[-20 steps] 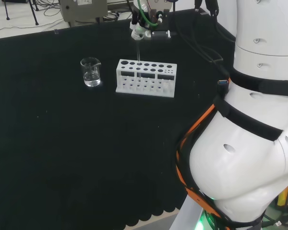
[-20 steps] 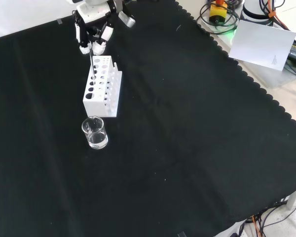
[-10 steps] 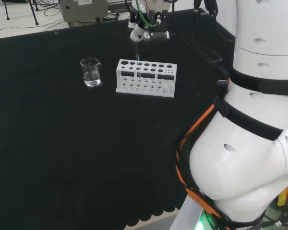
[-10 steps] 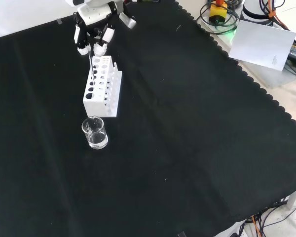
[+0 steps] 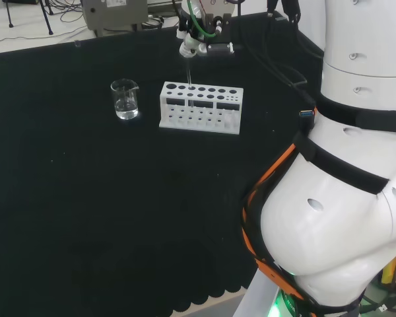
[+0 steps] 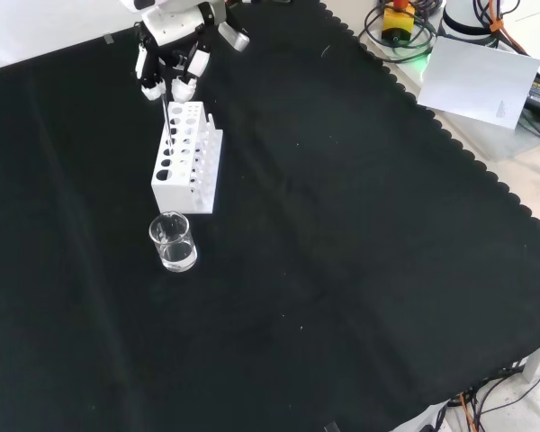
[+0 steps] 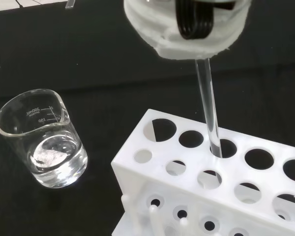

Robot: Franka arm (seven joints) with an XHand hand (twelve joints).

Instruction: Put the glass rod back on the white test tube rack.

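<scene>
The white test tube rack (image 5: 200,107) stands on the black cloth, its long side toward the head camera. The hand (image 5: 199,41) hovers over the rack's far edge, fingers curled down and pinching the top of the glass rod (image 5: 189,74). The rod hangs nearly upright. In the wrist view the rod (image 7: 209,113) runs from a white finger pad (image 7: 187,29) down into a back-row hole of the rack (image 7: 187,196). In the front view the hand (image 6: 173,43) sits just above the far end of the rack (image 6: 187,157), with the rod (image 6: 166,117) dropping onto its top.
A small glass beaker (image 5: 125,99) with a little clear liquid stands left of the rack in the head view, and nearer the camera in the front view (image 6: 173,242). The arm's white links (image 5: 343,165) take up the right of the head view. Papers and cables lie beyond the cloth's scalloped edge (image 6: 486,81).
The hand has shifted slightly with the rod since a second ago, then held still. The rod's lower end stays in the rack's hole. Beaker and rack have not moved.
</scene>
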